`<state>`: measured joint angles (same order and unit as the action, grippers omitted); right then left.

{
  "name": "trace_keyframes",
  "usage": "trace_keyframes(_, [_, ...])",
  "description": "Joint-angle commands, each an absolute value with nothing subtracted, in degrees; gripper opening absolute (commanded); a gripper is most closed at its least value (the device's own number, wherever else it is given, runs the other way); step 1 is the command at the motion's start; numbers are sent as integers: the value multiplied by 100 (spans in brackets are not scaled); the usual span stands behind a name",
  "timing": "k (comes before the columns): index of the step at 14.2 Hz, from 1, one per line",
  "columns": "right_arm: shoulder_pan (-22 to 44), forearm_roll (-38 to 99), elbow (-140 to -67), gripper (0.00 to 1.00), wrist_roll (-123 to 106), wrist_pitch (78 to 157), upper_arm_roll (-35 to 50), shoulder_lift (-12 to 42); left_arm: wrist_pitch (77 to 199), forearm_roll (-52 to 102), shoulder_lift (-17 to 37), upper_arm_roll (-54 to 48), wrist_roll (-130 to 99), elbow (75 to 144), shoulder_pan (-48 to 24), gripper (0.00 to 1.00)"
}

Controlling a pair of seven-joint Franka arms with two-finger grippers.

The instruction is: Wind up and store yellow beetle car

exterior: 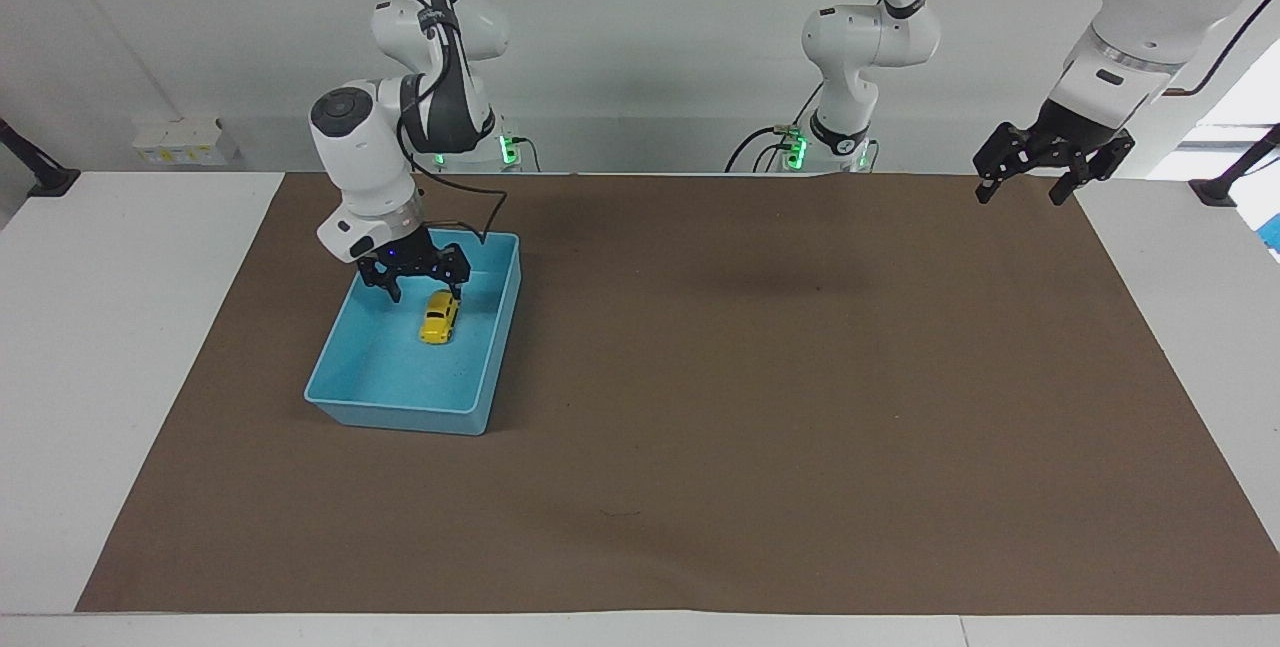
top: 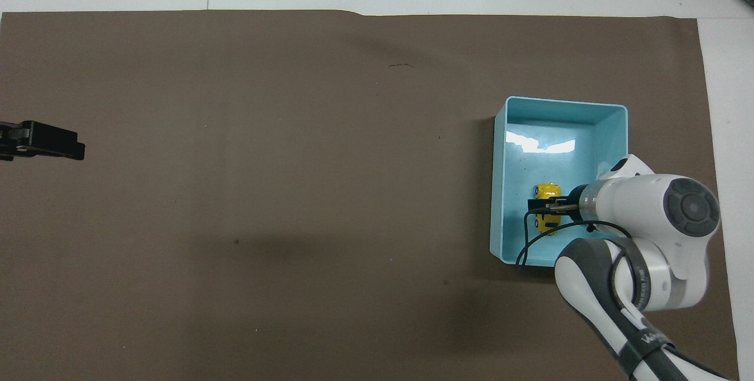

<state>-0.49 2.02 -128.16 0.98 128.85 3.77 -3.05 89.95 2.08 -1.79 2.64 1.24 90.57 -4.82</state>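
With yellow beetle car (exterior: 438, 317) lying on light blue bin (exterior: 400, 409) floor, long axis toward robots, my right gripper (exterior: 414, 287) hangs open just above it; left gripper (exterior: 1030, 189) open, waiting apart.

Robotics lab, by every sign: two white Franka arms (exterior: 400, 47) bolted at the edge of a white desk (exterior: 130, 347), brown paper mat (exterior: 750, 377) spread flat, bare pale wall (exterior: 650, 27), cabling and green-lit control boxes (exterior: 510, 149) at the bases.
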Motion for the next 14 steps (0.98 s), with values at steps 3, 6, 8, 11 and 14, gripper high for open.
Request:
trace_keyframes(3, [-334, 290, -11412, 100, -106, 11316, 387, -185, 8877, 158, -246, 229, 79, 9044, -422, 100])
trace_keyframes(6, [-439, 272, -10795, 100, -10, 10514, 334, -202, 8877, 158, -246, 229, 79, 9044, -422, 100])
trace_keyframes(8, [-448, 194, -10339, 100, 376, 9961, 343, -185, 8877, 158, -246, 229, 79, 9044, -422, 100])
trace_keyframes(11, [-439, 123, -9942, 100, 615, 9450, 343, -211, 8877, 158, -246, 229, 79, 9044, -422, 100])
trace_keyframes(14, [-475, 123, -9528, 100, 615, 8940, 325, -176, 8877, 158, -246, 229, 79, 9044, -422, 100])
